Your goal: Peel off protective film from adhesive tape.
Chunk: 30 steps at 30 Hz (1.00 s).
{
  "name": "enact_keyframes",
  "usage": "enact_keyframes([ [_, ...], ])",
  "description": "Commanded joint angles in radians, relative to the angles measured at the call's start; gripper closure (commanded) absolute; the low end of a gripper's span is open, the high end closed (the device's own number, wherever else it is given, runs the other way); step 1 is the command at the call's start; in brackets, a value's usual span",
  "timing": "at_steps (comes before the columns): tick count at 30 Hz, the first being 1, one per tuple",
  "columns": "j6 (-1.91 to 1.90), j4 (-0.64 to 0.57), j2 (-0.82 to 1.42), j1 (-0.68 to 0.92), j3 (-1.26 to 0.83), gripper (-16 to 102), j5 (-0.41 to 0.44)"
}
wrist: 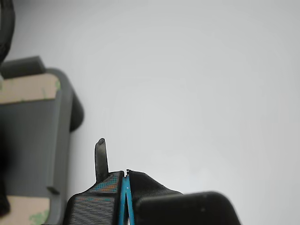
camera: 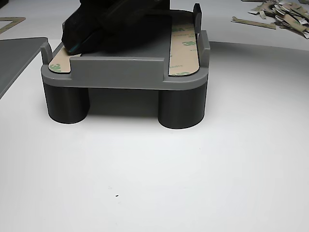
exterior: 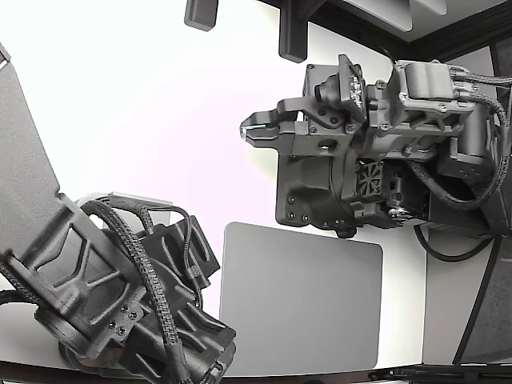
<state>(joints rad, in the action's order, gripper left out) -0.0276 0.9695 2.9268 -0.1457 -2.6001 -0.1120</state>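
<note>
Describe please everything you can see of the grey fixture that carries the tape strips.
The grey fixture looks like matte plastic: a flat tray with rounded corners and low raised walls, standing on round legs on the white table. Two tan tape strips with green print lie along its two sides. A dark gripper hangs over the strip on the other view's left; contact cannot be told.

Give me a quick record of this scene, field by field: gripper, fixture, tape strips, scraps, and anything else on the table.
gripper: jaws together, blue lining on their inner faces, over bare table in the wrist view; no film seen in it
fixture: grey block on round legs, standing on the table
tape strips: two tan strips on the fixture, one along the other view's right edge, one along its left
scraps: pile of peeled film pieces behind the fixture
other: flat grey pad on the table
</note>
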Motion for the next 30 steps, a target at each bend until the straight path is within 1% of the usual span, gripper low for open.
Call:
enact_keyframes([
  [1, 0.023, -0.008, -0.015, 0.028, 0.091, 97, 0.021],
  [3, 0.137, 0.015, -0.040, 0.044, 0.141, 97, 0.029],
  [6, 0.471, 0.094, -0.077, 0.044, 0.204, 97, 0.018],
  [8, 0.664, 0.155, -0.107, 0.048, 0.238, 97, -0.009],
  [9, 0.712, 0.173, -0.120, 0.057, 0.247, 97, -0.009],
  [10, 0.753, 0.183, -0.133, 0.077, 0.250, 97, 0.018],
  [13, 0.890, 0.170, -0.186, 0.189, 0.225, 97, 0.202],
  [14, 0.937, 0.163, -0.210, 0.213, 0.215, 97, 0.247],
  [18, 1.117, 0.137, -0.344, 0.241, 0.190, 97, 0.304],
  [21, 1.172, 0.118, -0.416, 0.298, 0.181, 97, 0.399],
  [25, 1.195, 0.083, -0.423, 0.364, 0.172, 97, 0.466],
  [30, 1.143, 0.043, -0.419, 0.515, 0.115, 97, 0.620],
])
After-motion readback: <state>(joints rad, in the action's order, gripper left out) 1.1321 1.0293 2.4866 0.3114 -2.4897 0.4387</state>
